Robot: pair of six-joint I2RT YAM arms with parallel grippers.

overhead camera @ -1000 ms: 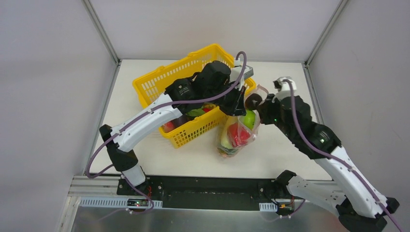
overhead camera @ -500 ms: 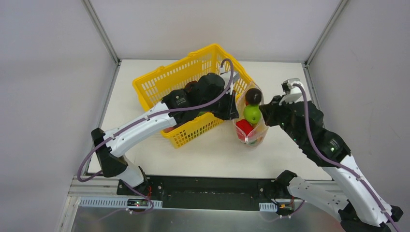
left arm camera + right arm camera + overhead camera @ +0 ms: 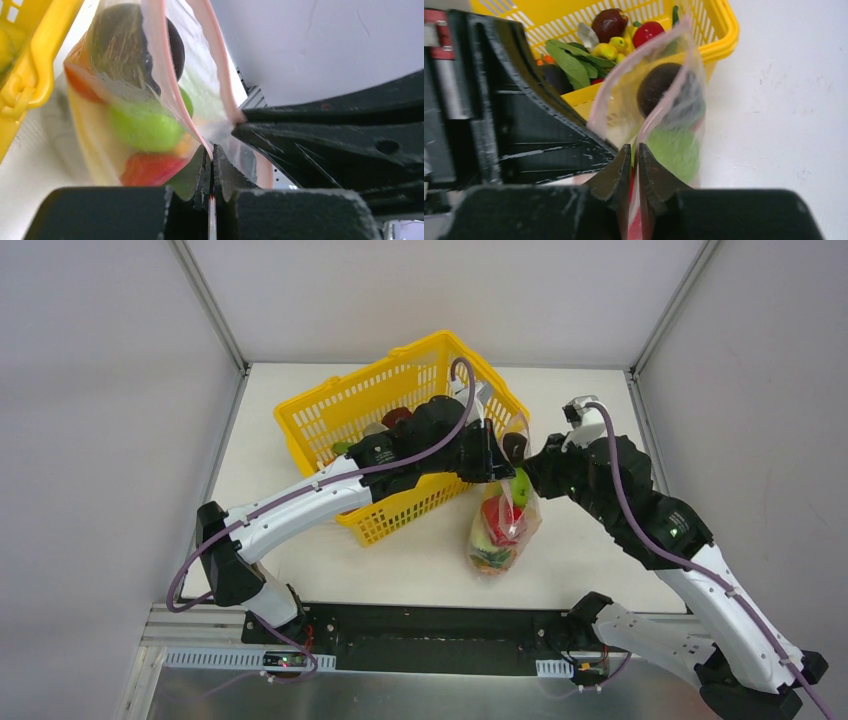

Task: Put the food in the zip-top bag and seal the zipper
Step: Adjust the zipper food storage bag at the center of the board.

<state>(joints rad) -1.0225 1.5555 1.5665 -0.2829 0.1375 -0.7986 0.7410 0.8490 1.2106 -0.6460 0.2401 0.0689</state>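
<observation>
Over the surface (image 3: pixel 600 400), seen from above, my left tool (image 3: pixel 490 455) and my right tool (image 3: pixel 530 465) sit closer together than half a second ago, just beside the yellow basket (image 3: pixel 400 370). The zip-top bag (image 3: pixel 500 530) then stood upright with a round, gaping mouth. Now the mouth is drawn narrow between the tools, and the loaded belly sags toward the near edge.

From the left wrist, my left tool (image 3: pixel 211 165) is clamped tight on one lip of the bag, right at the pinkish zipper (image 3: pixel 160 65). Above the grip the two strips run apart, so nothing is sealed yet. Behind the film lie the avocado (image 3: pixel 120 45), the green apple (image 3: pixel 145 125) and a red piece (image 3: pixel 150 170).

From the right wrist, my right tool (image 3: pixel 634 165) is starting to open at the rim just beside the left tool's hold, with only a thin slit between its fingers and film running through it. Leafy greens (image 3: pixel 569 60) and other toy pieces lie in the basket beyond.

I judge that the narrowed mouth prepares the seal. The avocado rides high and could keep the strips from meeting, and the food in the basket may still need bagging first.
</observation>
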